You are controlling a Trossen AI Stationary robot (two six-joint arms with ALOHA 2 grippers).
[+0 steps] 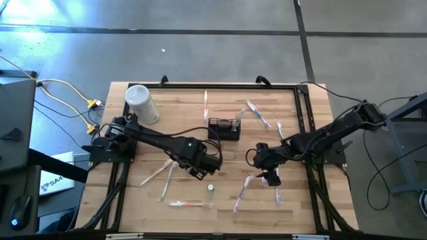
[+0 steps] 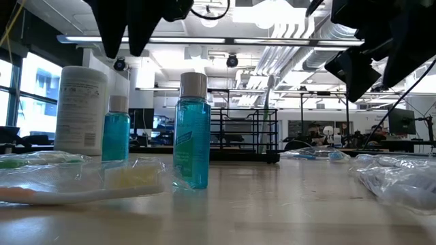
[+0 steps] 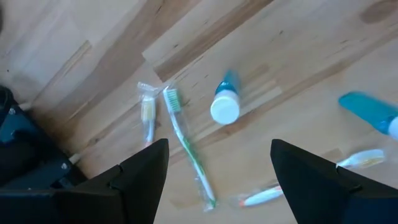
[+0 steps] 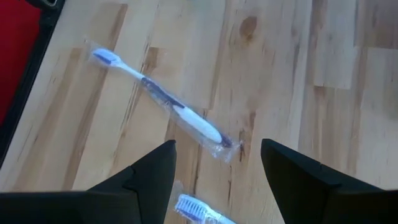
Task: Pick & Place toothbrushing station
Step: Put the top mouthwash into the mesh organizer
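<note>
Toward the table's far middle stands the black wire caddy (image 1: 224, 128), long axis running left to right. Just beyond the left gripper (image 1: 208, 168), farther from the right gripper (image 1: 269, 177); probably a job for the left arm. Both sets of jaws spread wide, holding nothing, hovering over wrapped toothbrushes (image 3: 188, 148).

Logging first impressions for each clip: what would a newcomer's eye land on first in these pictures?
Probably the two dark arms reaching in over the wooden table, the left gripper and right gripper both open and holding nothing. Between them, toward the far edge, stands the small black wire-mesh caddy, with wrapped toothbrushes scattered around it. A white cylindrical container sits at the far left corner, and small teal bottles loom large in the low view.
</note>
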